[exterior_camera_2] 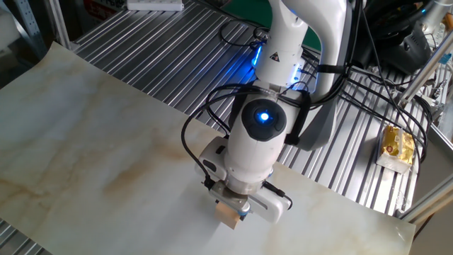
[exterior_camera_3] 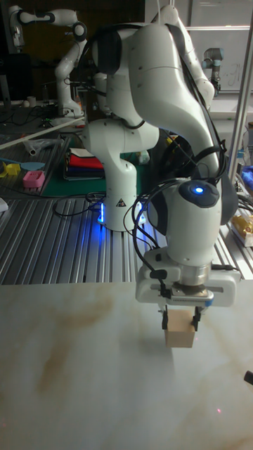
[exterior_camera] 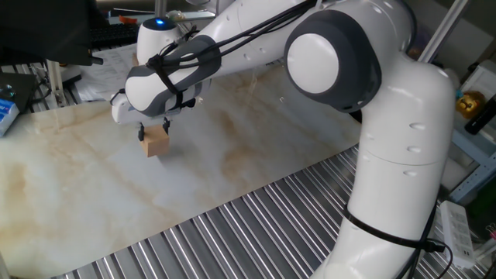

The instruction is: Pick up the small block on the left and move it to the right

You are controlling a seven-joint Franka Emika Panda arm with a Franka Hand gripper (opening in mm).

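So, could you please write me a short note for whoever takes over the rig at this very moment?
Tool: low over the marble-patterned table, its two dark fingers straddling the upper part of the small light-tan wooden block. They are gripping it.
Block: hangs from the fingers just above the table, upright. In the other fixed view it shows just under the wrist. No second block is visible.
Done: approach, lining up on the block, grip and lift.
Left: set the block down on the right and release.
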